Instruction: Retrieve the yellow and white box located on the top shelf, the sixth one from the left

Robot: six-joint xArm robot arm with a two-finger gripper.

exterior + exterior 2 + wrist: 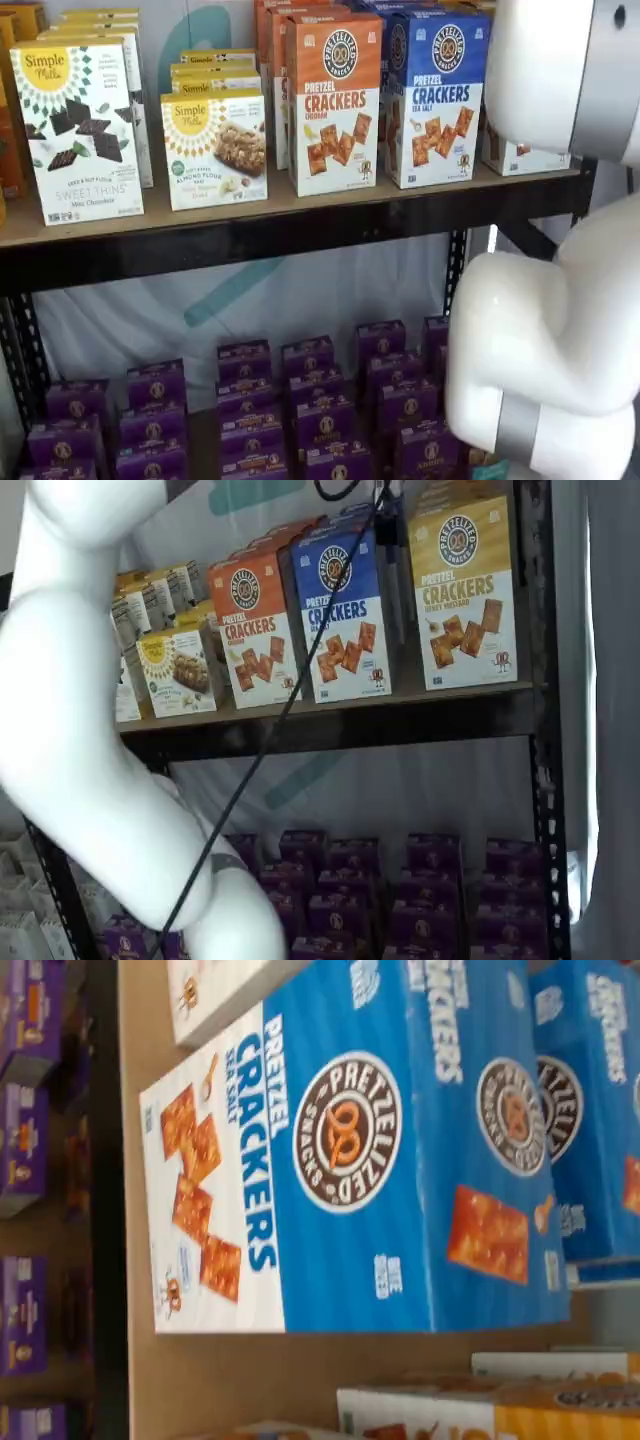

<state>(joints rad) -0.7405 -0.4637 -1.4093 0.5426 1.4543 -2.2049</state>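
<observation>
In a shelf view the yellow and white box (462,592) stands upright on the top shelf (400,720), just beside the blue carton (345,615). The tool's dark fingers (393,530) hang between them, spread wide, holding nothing.

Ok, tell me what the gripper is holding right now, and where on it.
Nothing. The gripper's black fingers hang at the top of a shelf view, between the blue Pretzel Crackers carton and the yellow and white box, with no box clamped.

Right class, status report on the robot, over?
Gripper open, empty, beside blue box. Yellow and white box untouched on top shelf. Nothing in front of it.
</observation>
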